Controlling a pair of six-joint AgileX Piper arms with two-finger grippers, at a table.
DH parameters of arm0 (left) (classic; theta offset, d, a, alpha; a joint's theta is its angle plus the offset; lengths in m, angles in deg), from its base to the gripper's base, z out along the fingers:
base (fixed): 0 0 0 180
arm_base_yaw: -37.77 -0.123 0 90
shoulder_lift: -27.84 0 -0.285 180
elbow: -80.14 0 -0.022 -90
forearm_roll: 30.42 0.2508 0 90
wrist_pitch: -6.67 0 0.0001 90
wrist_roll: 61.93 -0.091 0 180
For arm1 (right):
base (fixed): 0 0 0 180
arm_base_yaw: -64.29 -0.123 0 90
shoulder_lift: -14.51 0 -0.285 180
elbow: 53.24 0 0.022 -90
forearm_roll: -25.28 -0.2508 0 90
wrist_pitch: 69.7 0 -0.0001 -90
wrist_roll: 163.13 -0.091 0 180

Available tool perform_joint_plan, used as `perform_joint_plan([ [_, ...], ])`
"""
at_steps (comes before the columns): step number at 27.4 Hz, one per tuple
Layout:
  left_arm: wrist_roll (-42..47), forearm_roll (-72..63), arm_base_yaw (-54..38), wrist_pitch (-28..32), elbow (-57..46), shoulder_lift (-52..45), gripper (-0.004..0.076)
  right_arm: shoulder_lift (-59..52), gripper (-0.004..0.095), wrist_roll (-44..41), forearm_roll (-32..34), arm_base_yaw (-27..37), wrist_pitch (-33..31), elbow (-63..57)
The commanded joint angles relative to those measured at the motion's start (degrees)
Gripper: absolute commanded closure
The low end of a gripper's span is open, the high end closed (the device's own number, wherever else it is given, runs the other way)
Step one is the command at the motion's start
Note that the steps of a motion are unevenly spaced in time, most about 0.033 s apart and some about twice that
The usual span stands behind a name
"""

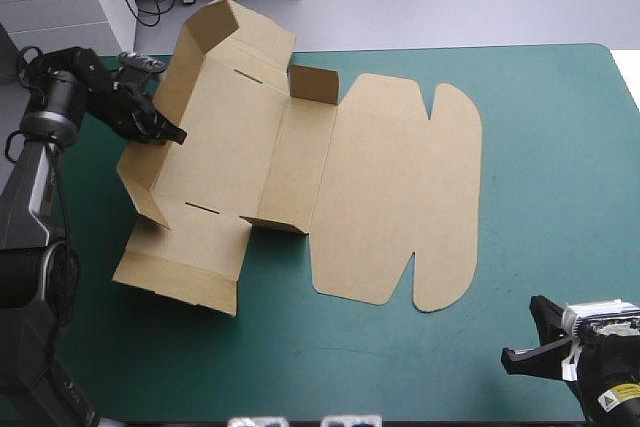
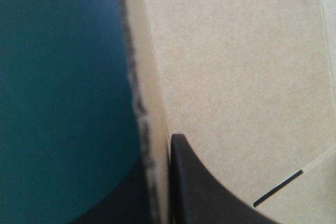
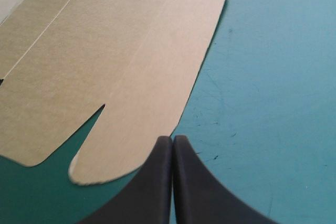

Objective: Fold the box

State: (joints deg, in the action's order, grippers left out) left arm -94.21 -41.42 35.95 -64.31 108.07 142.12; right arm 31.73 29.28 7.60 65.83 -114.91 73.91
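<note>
The brown box [image 1: 260, 147] lies left of the table's middle, partly raised. Its left side wall [image 1: 190, 77] stands up, a small tab [image 1: 313, 83] is upright at the far side, and the lid [image 1: 400, 192] with rounded flaps lies flat to the right. My left gripper [image 1: 168, 132] is shut on the raised left wall from outside. In the left wrist view the board's edge [image 2: 144, 103] runs between my black fingers [image 2: 205, 192]. My right gripper [image 1: 525, 335] hovers near the front right corner, shut [image 3: 172, 139] and holding nothing. The lid's rounded flap [image 3: 131, 129] lies just ahead of it.
Bare teal-green cover [image 1: 560, 167] stretches to the right of the lid and along the front edge. The box's near left flap [image 1: 175, 272] is tilted up off the table, well in from the left edge.
</note>
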Motion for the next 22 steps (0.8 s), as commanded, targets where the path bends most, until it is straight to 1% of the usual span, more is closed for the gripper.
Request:
perform_joint_plan([
  [1, -11.72, 2.99, 6.42, -2.4, 6.66, -3.58, 0.0731, 1.5, 0.0921, 0.35, -1.13, -0.17, 3.97, 1.66],
  [2, -13.14, 4.38, 8.23, -1.49, 7.55, -3.58, 0.0731, 2.06, 0.092, 0.65, -1.13, -0.17, 3.74, 1.66],
  [6, -13.4, 10.37, 14.64, 3.29, 8.45, -3.58, 0.0731, 4.52, 0.092, 2.26, -2.14, -0.17, 3.73, 1.66],
  [11, -14.76, 22.68, 21.39, 8.53, 8.45, -3.35, 0.0731, 7.3, 0.092, 8.16, -6.62, -0.17, 4.3, 1.66],
  [14, -14.76, 28.54, 24.27, 11.49, 8.45, -3.35, 0.0731, 8.19, 0.092, 8.4, -7.7, -0.17, 5.47, 1.66],
  [19, -14.65, 32.91, 27.43, 13.7, 8.45, -3.35, 0.0731, 8.75, 0.0919, 8.4, -8.38, -0.17, 5.96, 1.66],
  [22, -12.28, 33.96, 31.19, 15.19, 7.32, -3.35, 0.0731, 8.75, 0.092, 8.54, -7.57, -0.17, 6.33, 1.66],
])
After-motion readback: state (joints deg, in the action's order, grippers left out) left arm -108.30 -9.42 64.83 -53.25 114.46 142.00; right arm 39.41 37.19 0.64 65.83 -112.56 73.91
